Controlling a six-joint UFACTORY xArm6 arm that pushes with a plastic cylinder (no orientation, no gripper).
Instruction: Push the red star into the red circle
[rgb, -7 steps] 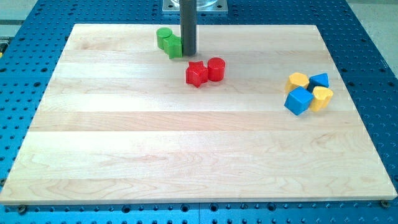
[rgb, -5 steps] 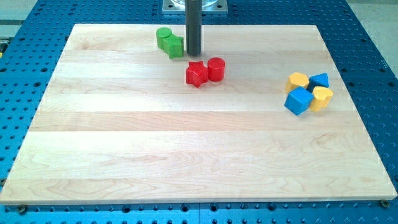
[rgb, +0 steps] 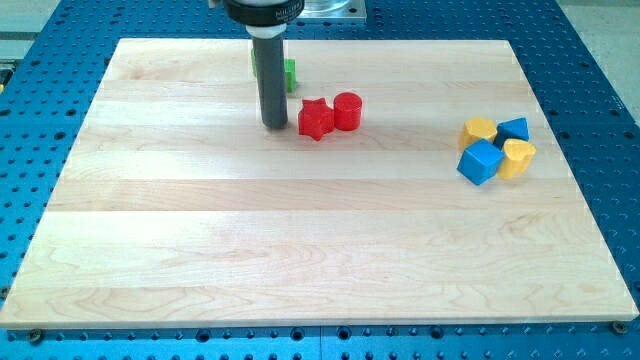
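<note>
The rod (rgb: 273, 75) hides most of the green blocks (rgb: 289, 76), and the view's top cuts off its upper part.

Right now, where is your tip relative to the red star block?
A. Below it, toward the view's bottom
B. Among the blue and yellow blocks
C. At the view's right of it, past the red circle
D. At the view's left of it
D: my tip sits at the view's left of the red star block, which touches the red circle block on its other side.

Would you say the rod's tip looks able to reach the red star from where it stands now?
Probably yes: my tip stands just to the view's left of the red star, with bare board between them and no block in the way.
</note>
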